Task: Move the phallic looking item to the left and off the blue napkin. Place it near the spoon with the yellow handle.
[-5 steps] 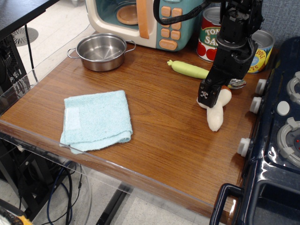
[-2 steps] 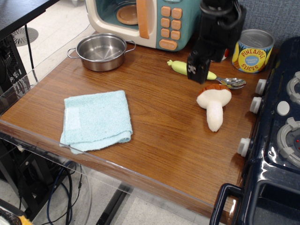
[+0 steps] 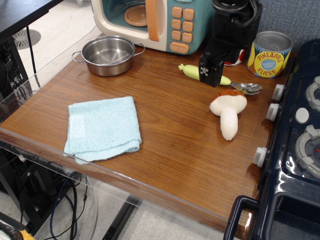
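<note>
End effector [image 3: 211, 71] jaw state unclear | hides spoon [image 3: 227, 80] mid-handle | mushroom [image 3: 228, 113] unobstructed

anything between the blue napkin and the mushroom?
No. Only bare wooden tabletop lies between the blue napkin and the mushroom in this one view.

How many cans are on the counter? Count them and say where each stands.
1 clearly: the pineapple can at the back right, beside the stove. A red-and-white thing behind the gripper may be a second, mostly hidden.
</note>
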Available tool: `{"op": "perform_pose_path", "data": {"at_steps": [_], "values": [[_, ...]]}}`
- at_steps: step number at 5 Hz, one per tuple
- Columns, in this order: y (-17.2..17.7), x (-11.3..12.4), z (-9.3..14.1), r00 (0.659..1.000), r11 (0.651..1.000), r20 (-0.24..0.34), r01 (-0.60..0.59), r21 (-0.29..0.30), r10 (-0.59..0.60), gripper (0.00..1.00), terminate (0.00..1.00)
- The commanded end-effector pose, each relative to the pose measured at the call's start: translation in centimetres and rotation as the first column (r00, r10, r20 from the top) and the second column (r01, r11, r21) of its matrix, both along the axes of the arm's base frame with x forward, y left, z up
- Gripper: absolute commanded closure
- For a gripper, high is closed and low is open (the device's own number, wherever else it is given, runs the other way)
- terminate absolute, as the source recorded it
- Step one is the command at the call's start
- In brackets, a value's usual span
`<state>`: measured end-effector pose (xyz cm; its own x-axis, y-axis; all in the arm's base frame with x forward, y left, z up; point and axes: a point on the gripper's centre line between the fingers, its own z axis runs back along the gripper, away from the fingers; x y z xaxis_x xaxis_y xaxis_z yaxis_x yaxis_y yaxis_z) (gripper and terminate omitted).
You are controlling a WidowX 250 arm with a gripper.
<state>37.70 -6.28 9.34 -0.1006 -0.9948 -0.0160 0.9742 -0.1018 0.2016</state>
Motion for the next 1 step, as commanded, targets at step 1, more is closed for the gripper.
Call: {"op": "perform_pose_path", "data": {"at_steps": [1], "values": [[-0.28,-0.70,2.72,0.998,1.000,0.066,0.001,-0.010,-0.001,0.00,1.00]]}}
